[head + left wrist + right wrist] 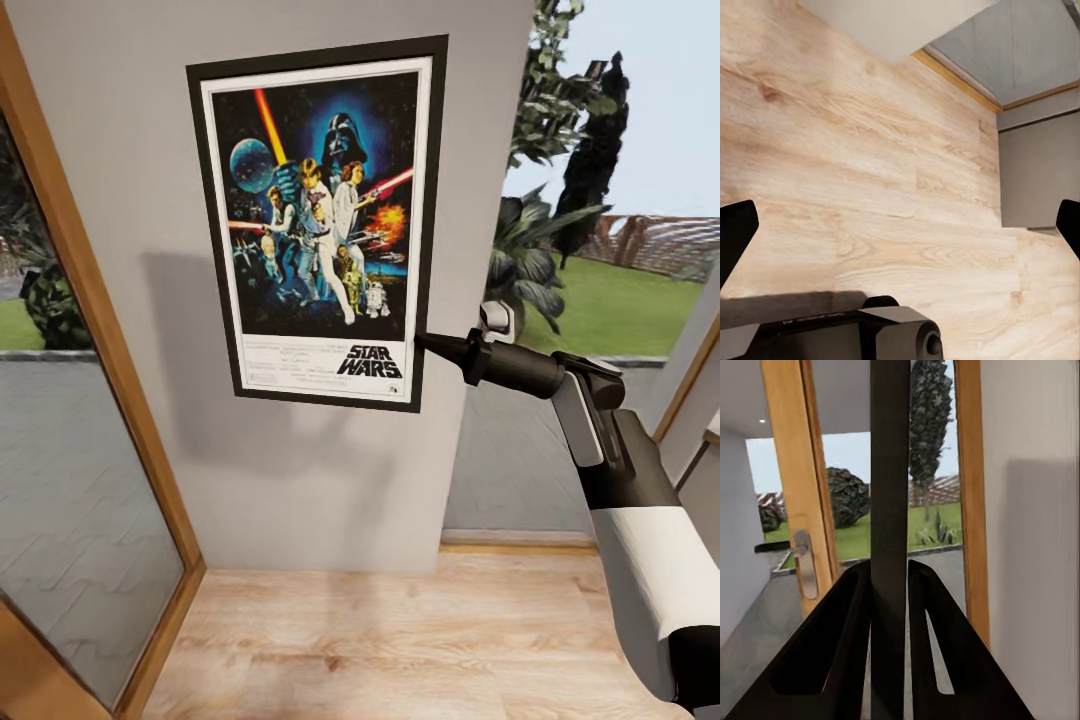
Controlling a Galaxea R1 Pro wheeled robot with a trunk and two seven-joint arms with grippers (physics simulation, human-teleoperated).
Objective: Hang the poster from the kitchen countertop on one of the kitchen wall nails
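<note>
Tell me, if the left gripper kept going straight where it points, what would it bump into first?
Probably the wooden floor. The left gripper is open with nothing between its fingers, and light floorboards lie straight ahead.

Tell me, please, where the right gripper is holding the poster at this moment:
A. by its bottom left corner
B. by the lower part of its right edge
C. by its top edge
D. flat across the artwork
B: in the head view the right gripper meets the poster at the lower part of its right edge, and the right wrist view shows both fingers closed on that thin dark edge.
</note>
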